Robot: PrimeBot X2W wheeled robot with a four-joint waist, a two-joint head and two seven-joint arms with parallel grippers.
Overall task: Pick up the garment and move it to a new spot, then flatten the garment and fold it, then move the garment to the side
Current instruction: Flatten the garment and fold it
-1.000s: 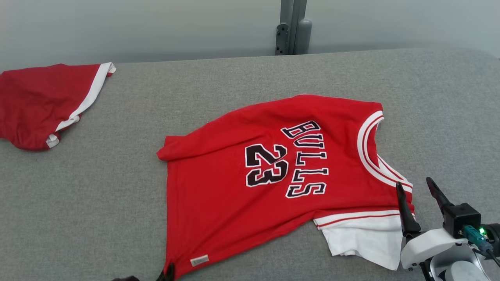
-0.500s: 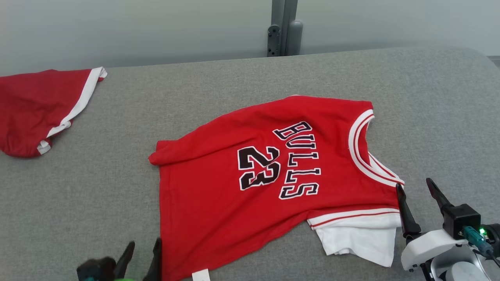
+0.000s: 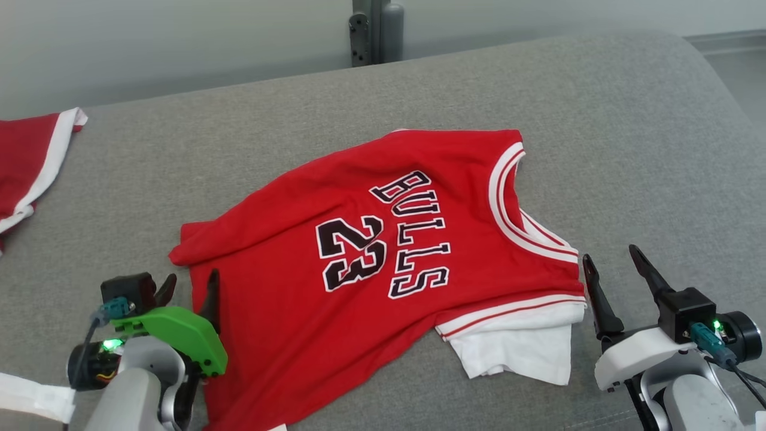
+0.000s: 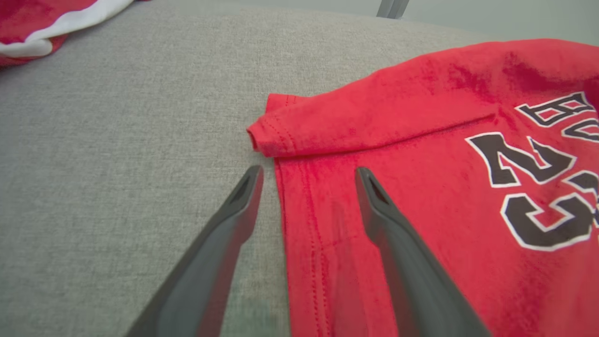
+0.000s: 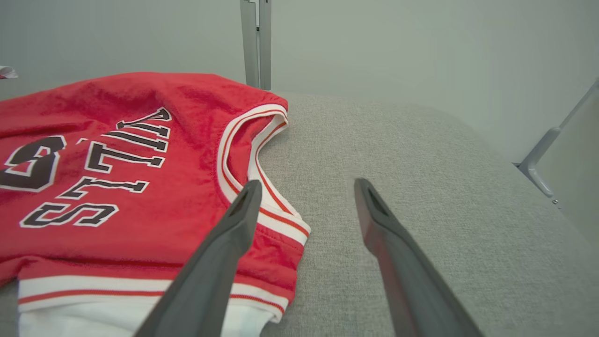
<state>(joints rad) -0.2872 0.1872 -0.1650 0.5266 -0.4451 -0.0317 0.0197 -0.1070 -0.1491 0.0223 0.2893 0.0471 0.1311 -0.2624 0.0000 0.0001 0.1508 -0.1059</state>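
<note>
jersey (image 3: 275, 299) lies between left pincer (image 3: 191, 277), spread astride its hem, and right pincer (image 3: 610, 254), spread empty beside its shoulder.

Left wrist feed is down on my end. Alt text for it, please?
The open left gripper straddles the edge of the red jersey on the grey cushion: one finger over fabric, one over cushion. A folded corner lies just ahead; another red garment shows top left.

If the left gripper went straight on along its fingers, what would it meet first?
Likely the jersey: its folded-over corner lies just ahead of the open left gripper, whose jaws straddle the hem edge. Height above the cloth is unclear.
</note>
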